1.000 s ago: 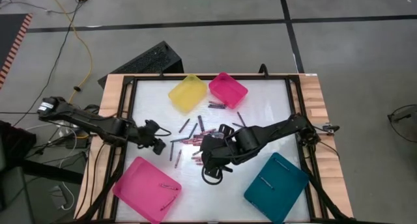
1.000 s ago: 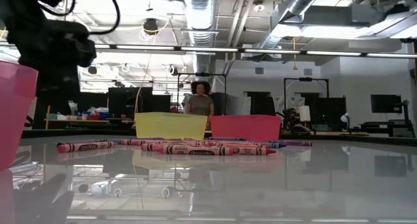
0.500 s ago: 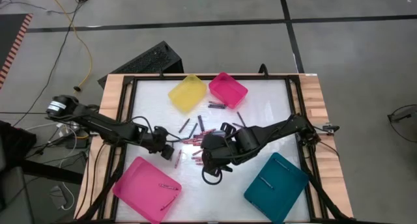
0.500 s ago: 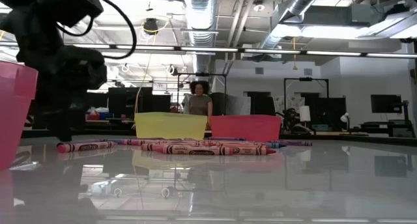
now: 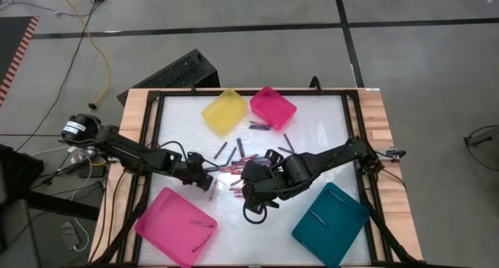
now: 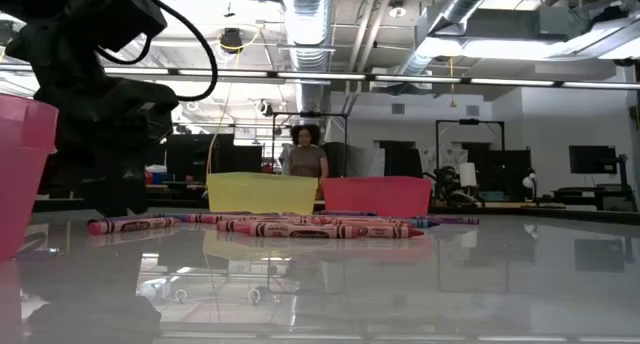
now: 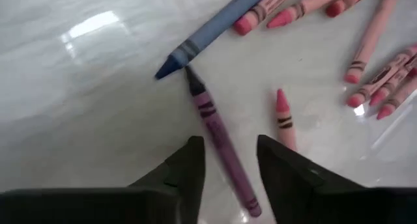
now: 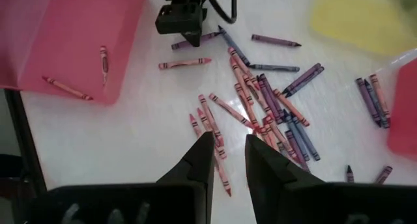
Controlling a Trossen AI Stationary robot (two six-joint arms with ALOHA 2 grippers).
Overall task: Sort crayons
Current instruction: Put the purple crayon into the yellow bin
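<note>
- Lining up on a purple crayon (image 7: 218, 142) with our left gripper (image 7: 229, 160); its fingers stand apart and straddle the stick, not yet touching it as far as we can see.
- That crayon's long axis runs straight out from between the fingers, dark tip away from us, almost meeting the tip of a blue crayon (image 7: 212, 32); a pink crayon (image 7: 283, 118) lies just beside one finger; we judge a straight closing of the fingers would take the purple one alone.
- Our left arm is the nearer one; from above, the left gripper (image 5: 201, 177) sits at the left edge of the crayons (image 5: 234, 163) scattered mid-table.
- Our right gripper (image 8: 229, 160) hangs above the pile, fingers a little apart and empty.
- The right wrist view and the high view show two crayons already in the pink tray (image 8: 39, 28); the low view shows mostly the pile's edge and a person beyond the table.
</note>
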